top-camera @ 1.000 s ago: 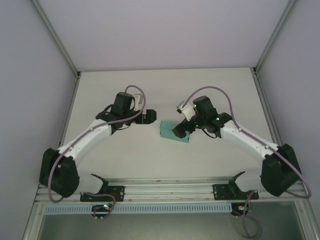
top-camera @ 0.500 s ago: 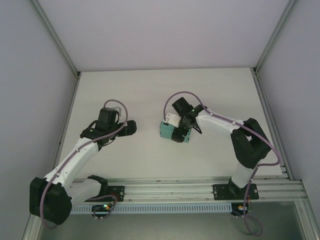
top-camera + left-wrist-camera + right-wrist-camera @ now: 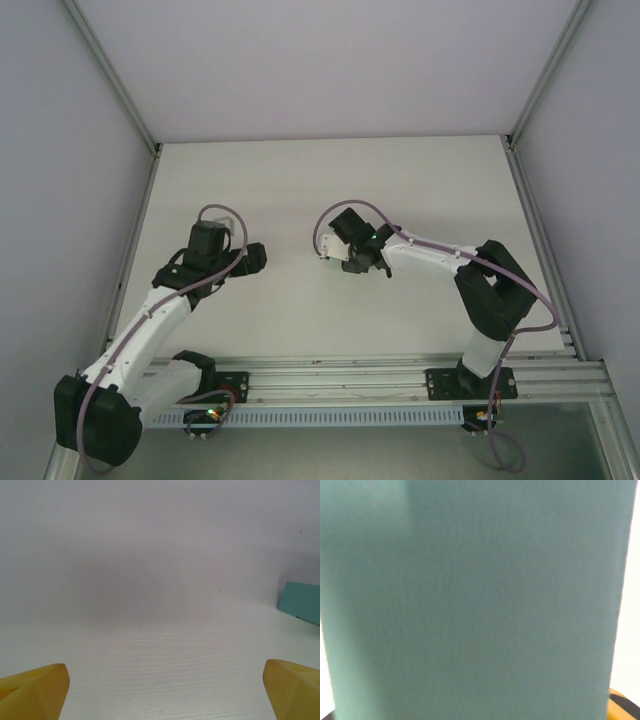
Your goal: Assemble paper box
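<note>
The paper box (image 3: 470, 600) is a teal card surface pressed close to the right wrist camera. My right gripper (image 3: 348, 258) sits on top of it at mid-table and covers it from above. One yellow fingertip (image 3: 623, 706) shows just outside the box's right edge; the other finger is hidden, so I cannot make out the grip. A corner of the same box (image 3: 301, 602) shows at the right edge of the left wrist view. My left gripper (image 3: 255, 258) stays apart to the left of the box. It is open (image 3: 165, 666), with bare table between its yellow fingertips.
The white table (image 3: 300, 180) is walled on the left, back and right. An aluminium rail (image 3: 330, 375) carrying both arm bases runs along the near edge. Purple cables loop above each wrist.
My right gripper has swung left and down over the box, which no longer shows from above. The left arm has drawn back to the left and nearer its base.
</note>
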